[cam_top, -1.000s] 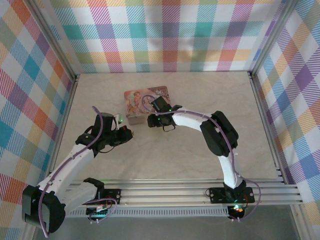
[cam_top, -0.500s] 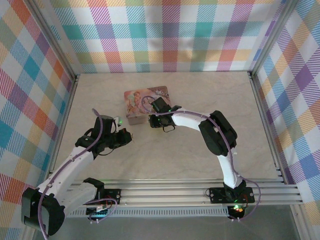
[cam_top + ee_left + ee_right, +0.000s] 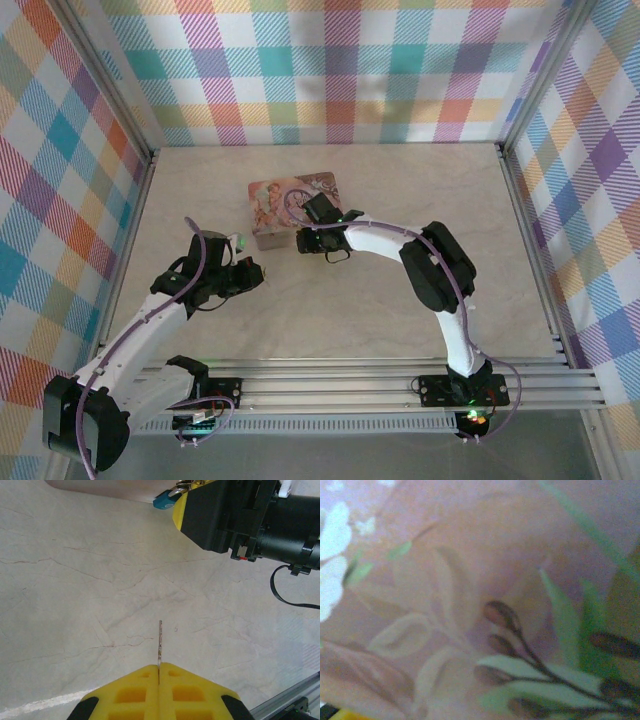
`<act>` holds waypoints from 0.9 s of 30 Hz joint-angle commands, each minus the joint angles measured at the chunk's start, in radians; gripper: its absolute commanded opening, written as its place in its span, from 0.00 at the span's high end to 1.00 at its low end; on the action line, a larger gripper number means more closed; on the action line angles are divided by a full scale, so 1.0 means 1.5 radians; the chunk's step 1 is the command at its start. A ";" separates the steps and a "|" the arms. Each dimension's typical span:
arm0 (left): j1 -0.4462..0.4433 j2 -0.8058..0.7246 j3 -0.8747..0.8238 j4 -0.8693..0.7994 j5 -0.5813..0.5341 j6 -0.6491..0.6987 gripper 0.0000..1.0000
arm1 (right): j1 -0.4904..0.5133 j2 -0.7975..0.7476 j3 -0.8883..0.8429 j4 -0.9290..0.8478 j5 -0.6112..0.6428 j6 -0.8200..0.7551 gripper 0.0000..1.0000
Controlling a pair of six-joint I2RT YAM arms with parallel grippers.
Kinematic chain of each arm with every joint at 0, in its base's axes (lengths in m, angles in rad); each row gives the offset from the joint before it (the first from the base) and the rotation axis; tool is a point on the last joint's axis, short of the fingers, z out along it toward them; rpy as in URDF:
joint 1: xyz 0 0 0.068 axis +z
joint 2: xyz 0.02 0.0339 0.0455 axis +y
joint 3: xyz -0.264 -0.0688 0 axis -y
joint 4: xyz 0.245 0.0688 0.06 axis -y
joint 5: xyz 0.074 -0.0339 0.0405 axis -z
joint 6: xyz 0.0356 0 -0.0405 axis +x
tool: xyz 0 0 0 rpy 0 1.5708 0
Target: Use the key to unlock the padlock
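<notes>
Metal key (image 3: pixel 159 642) is being pinched by the left gripper's (image 3: pixel 159 666) pressed-together jaws; the blue padlock (image 3: pixel 162 501) is being shown just beside the right gripper (image 3: pixel 302 241), jaw state untellable

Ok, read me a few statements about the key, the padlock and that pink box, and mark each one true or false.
1. The left pincer is shut on the key. True.
2. The key is inserted in the padlock. False: its tip points toward the padlock, but bare table lies between them.
3. The padlock's body is blue. True.
4. The pink box sits at the near edge by the arm bases. False: it lies toward the far wall, next to the right pincer.
5. The padlock is right beside the right pincer's yellow pad. True.
</notes>
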 commanded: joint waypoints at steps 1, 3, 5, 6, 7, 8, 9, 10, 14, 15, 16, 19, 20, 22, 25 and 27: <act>0.006 -0.002 -0.008 0.006 0.004 0.017 1.00 | 0.006 -0.013 0.027 -0.002 0.012 0.004 0.49; 0.006 0.000 -0.008 0.007 0.006 0.017 1.00 | 0.010 -0.012 0.029 -0.002 0.015 -0.006 0.49; 0.006 0.001 -0.008 0.009 0.006 0.017 1.00 | 0.017 -0.016 0.026 0.004 0.022 -0.016 0.48; 0.006 0.001 -0.008 0.008 0.006 0.017 1.00 | 0.020 -0.021 0.021 0.012 0.022 -0.019 0.49; 0.006 0.001 -0.008 0.008 0.006 0.017 1.00 | 0.022 -0.023 0.017 0.020 0.022 -0.020 0.49; 0.006 0.000 -0.008 0.009 0.006 0.017 1.00 | 0.025 -0.027 0.012 0.028 0.022 -0.022 0.49; 0.006 0.000 -0.009 0.008 0.005 0.016 1.00 | 0.028 -0.029 0.011 0.033 0.020 -0.024 0.49; 0.006 0.000 -0.008 0.009 0.007 0.017 1.00 | 0.030 -0.028 0.011 0.035 0.021 -0.025 0.49; 0.007 -0.001 -0.005 0.005 0.009 0.017 1.00 | 0.034 -0.021 0.018 0.034 0.015 -0.023 0.48; 0.006 -0.002 -0.005 0.003 0.008 0.019 1.00 | 0.035 -0.018 0.019 0.034 0.014 -0.020 0.48; 0.006 -0.003 -0.004 0.002 0.008 0.020 1.00 | 0.035 -0.016 0.020 0.033 0.013 -0.016 0.48; 0.006 -0.006 -0.005 -0.002 0.008 0.022 1.00 | 0.034 -0.001 0.033 0.019 0.017 -0.001 0.48; 0.007 -0.006 -0.004 -0.002 0.008 0.023 1.00 | 0.034 0.003 0.038 0.014 0.017 0.001 0.48; 0.006 -0.007 -0.002 -0.005 0.008 0.025 1.00 | 0.034 0.009 0.047 0.010 0.017 0.005 0.48; 0.006 -0.008 -0.002 -0.007 0.008 0.029 1.00 | 0.034 0.015 0.056 0.008 0.017 0.005 0.49; 0.006 -0.008 -0.002 -0.008 0.008 0.030 1.00 | 0.034 0.019 0.060 0.007 0.018 0.005 0.49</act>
